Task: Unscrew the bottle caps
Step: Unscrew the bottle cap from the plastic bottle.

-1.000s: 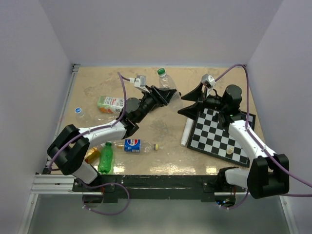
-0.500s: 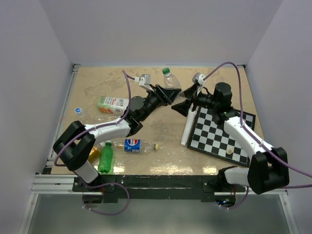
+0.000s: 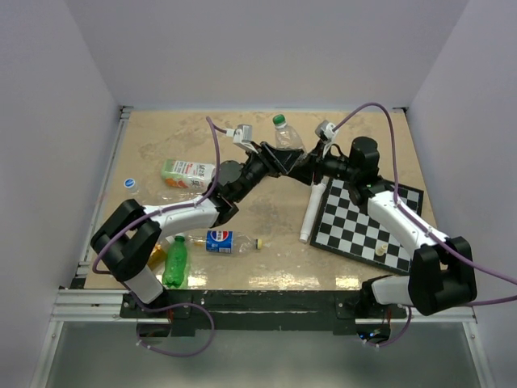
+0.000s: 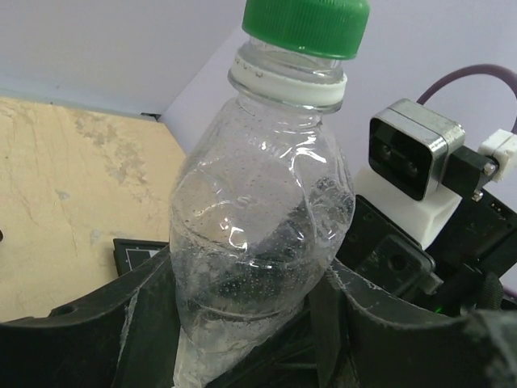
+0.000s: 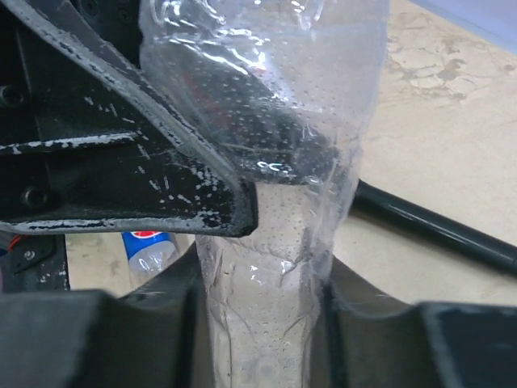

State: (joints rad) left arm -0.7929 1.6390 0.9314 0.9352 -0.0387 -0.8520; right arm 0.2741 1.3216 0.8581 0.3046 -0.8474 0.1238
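A clear crinkled bottle (image 3: 287,139) is held off the table near the back, its green cap (image 3: 279,120) on and pointing up and away. My left gripper (image 3: 277,159) is shut on its body. In the left wrist view the bottle (image 4: 258,234) fills the gap between the fingers, with the green cap (image 4: 305,24) at the top. My right gripper (image 3: 307,167) has come in from the right and is shut on the same bottle. In the right wrist view the bottle (image 5: 258,315) is pinched between the right fingers, just below the left gripper's finger (image 5: 121,162).
A Pepsi bottle (image 3: 220,240) with a yellow cap (image 3: 258,243) and a green bottle (image 3: 175,260) lie at the front left. A bottle with a white-and-green label (image 3: 187,171) and a clear bottle with a blue cap (image 3: 128,183) sit at the left. A chessboard (image 3: 363,226) and white microphone (image 3: 308,214) lie on the right.
My right arm has moved left to the bottle and its jaws have gone from wide open to shut on it. The left gripper has carried the bottle slightly right.
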